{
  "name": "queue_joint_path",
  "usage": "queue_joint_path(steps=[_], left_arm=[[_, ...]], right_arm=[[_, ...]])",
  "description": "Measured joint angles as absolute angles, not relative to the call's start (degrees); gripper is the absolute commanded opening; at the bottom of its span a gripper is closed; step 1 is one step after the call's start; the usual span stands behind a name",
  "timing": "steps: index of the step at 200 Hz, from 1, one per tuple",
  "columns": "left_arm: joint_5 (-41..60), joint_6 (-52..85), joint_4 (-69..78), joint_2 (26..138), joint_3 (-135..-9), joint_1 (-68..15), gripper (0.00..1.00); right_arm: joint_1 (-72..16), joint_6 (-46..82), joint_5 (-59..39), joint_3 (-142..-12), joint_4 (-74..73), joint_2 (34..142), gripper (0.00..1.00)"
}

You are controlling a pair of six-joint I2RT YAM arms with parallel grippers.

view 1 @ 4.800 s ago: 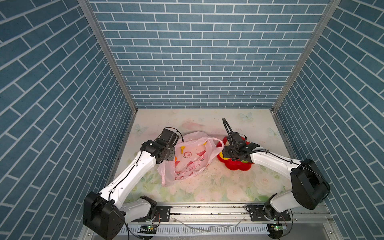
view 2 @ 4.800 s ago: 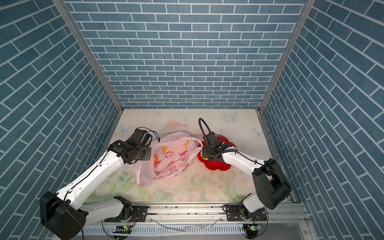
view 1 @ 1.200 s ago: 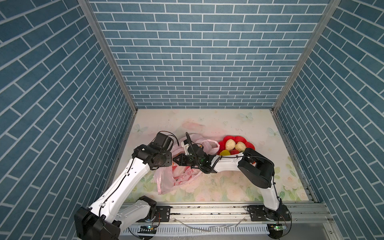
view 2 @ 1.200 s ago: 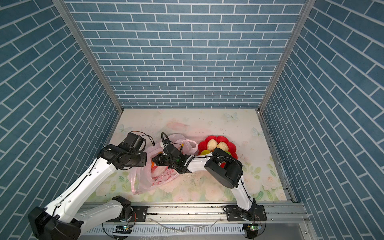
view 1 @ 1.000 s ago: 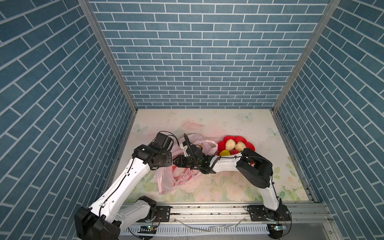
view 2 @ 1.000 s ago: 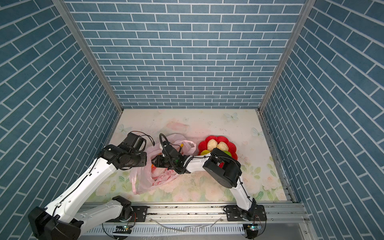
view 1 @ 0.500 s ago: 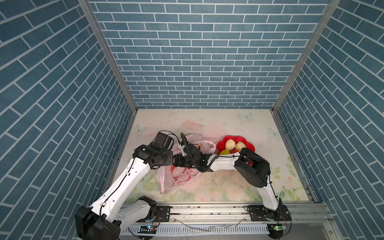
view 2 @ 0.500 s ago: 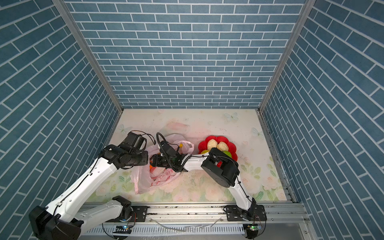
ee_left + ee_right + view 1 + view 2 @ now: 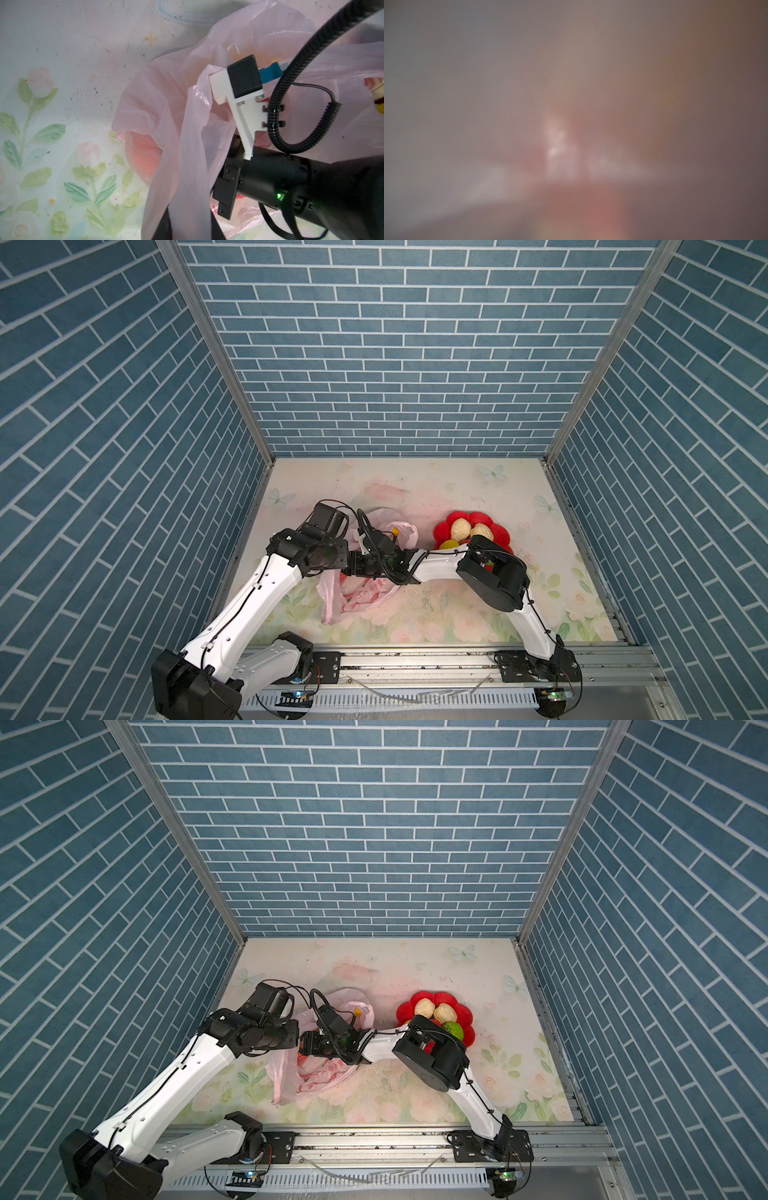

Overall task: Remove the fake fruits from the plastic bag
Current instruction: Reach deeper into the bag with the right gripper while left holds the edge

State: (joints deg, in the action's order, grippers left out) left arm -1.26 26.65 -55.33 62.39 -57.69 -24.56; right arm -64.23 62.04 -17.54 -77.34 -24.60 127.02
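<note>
The pink plastic bag (image 9: 365,597) (image 9: 320,1073) lies crumpled left of the middle of the mat. My left gripper (image 9: 187,224) is shut on a strip of its film at the mouth and holds it up. My right gripper (image 9: 309,1046) reaches across into the bag mouth, and its fingers are hidden by film. The right wrist view is only a pink blur. A round reddish fruit (image 9: 143,160) shows through the bag wall. A small yellow tip (image 9: 395,532) pokes out at the bag mouth. Two cream fruits (image 9: 460,529) (image 9: 482,531), a yellow one (image 9: 449,545) and a green one (image 9: 452,1029) lie outside the bag.
The fruits outside the bag lie in a red flower-shaped dish (image 9: 500,535) (image 9: 467,1019), right of the bag. The right arm's elbow (image 9: 492,580) hangs over the dish's near side. Blue brick walls close in the floral mat on three sides.
The right gripper has pushed further left into the bag mouth. The left gripper kept its hold on the film and barely moved. Earlier, the right gripper was over the dish.
</note>
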Motion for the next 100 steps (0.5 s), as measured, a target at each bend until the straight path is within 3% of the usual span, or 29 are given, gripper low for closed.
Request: queue_joint_path(steps=[100], left_arm=[[1.0, 27.6, -54.3, 63.1, -57.9, -24.6, 0.17]], right_arm=[[-63.5, 67.9, -20.7, -77.4, -33.6, 130.1, 0.65]])
